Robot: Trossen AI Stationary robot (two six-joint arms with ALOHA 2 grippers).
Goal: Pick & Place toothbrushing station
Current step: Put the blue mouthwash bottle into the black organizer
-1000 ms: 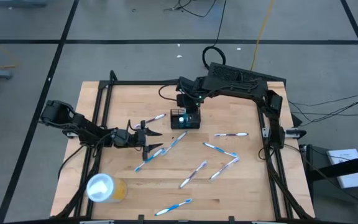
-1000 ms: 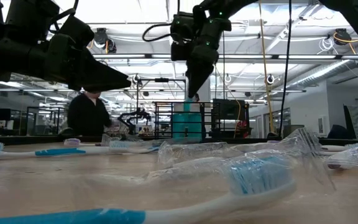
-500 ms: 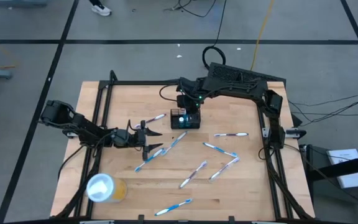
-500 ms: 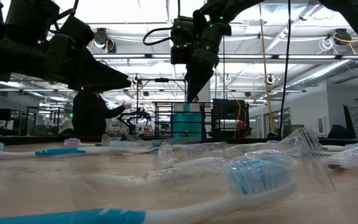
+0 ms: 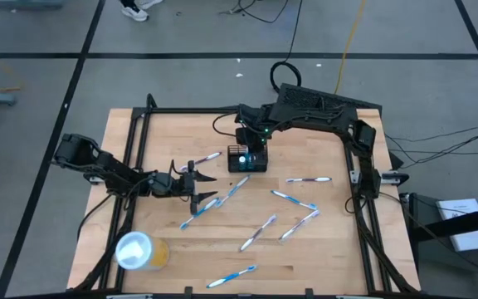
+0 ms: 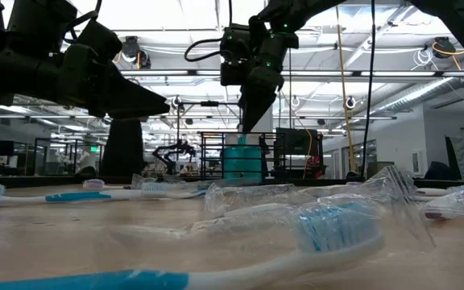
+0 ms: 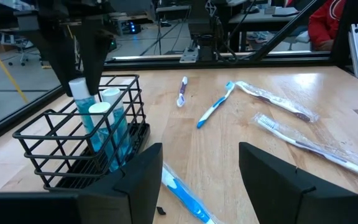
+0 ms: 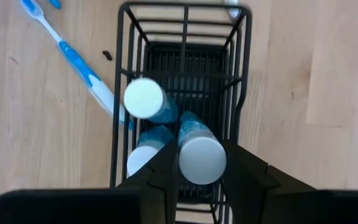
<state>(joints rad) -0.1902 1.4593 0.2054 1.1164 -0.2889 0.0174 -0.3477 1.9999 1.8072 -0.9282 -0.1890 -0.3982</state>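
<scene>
Right now the right gripper (image 5: 248, 154) hangs point-down over the toothbrushing station (image 5: 247, 160), the black wire holder sitting just above the centre of the high view on the wooden table (image 5: 322, 224). In its wrist view the two fingers (image 8: 166, 171) close on the white cap of a blue tube (image 8: 200, 157) that leans in the basket beside two other capped tubes, so the jaws are narrowed onto that tube, probably to seat it upright in a compartment or to lift it out; which of the two I cannot tell. The left gripper (image 5: 196, 183) lies low at centre left of the high view, aimed toward the holder, its fingers (image 7: 138, 180) spread apart with nothing between them and a loose toothbrush (image 7: 185, 198) on the wood just ahead, likely the next thing to collect. More toothbrushes (image 5: 258, 232) are scattered across the lower middle, and a yellow cup (image 5: 139, 251) stands at lower left. No brand, label or lettering is legible on the tubes, brushes or cup
</scene>
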